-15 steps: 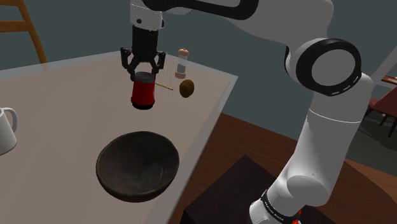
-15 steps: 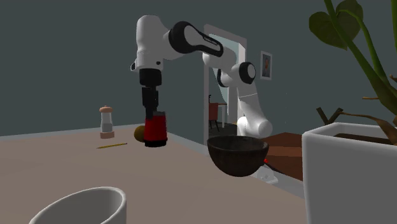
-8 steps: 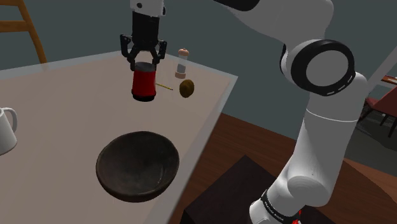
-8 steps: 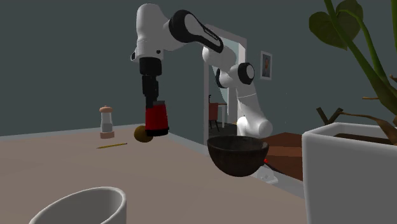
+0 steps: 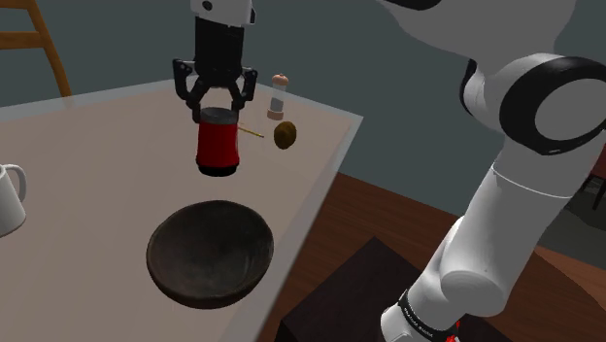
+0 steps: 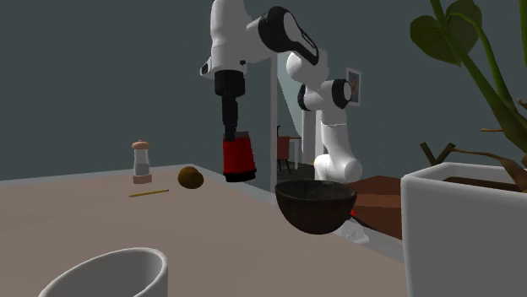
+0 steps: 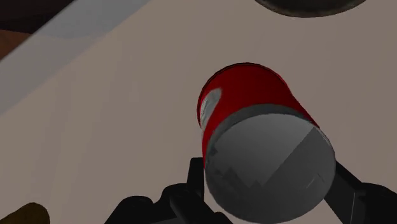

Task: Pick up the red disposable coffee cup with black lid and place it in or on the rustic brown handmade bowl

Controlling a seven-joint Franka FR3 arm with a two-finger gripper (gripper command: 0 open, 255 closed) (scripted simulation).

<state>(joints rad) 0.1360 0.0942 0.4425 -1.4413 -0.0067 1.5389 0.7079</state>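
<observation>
Beyond the bowl (image 5: 210,253), at the table's (image 5: 97,136) far side, stand a small shaker (image 5: 279,93), a round brown thing (image 5: 286,135) and a thin yellow stick (image 5: 252,131) lying flat. All three are well apart from the bowl. A white mug (image 5: 10,197) sits off to the bowl's side in the shoulder view. In the second exterior view a white planter (image 6: 464,228) with a leafy plant stands nearer the camera than the bowl. Nothing lies inside the bowl, and nothing stands between it and the cup (image 5: 218,146).

The cup hangs in the air, clear of the table, between the bowl and the shaker group. It is not over the bowl. The gripper (image 5: 218,114) comes down from above, its fingers (image 7: 197,184) closed against the cup's upper end on either side, near the base (image 7: 270,168).

The cup's long axis runs close to vertical, base up and lid down. In the second exterior view it leans a little, its lid swung toward the bowl (image 6: 315,205).
</observation>
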